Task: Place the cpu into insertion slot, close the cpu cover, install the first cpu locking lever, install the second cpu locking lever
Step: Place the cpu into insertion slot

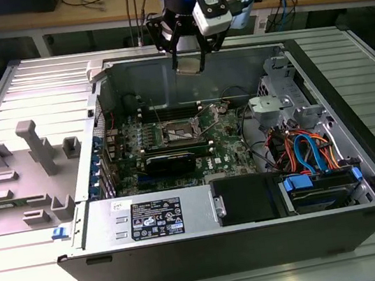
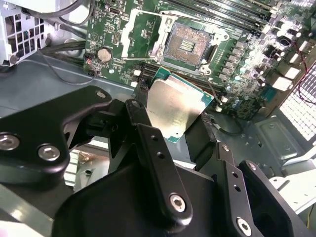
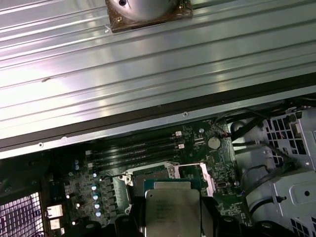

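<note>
Cpu hangs above the open computer case, over the green motherboard and well apart from its socket, whose contacts lie exposed. The jaws grip the chip by two opposite edges, its silvery top facing both wrist views.

Satin silvery metal cpu, matt black gripper, shiny ribbed metal table, glossy circuit board
</note>
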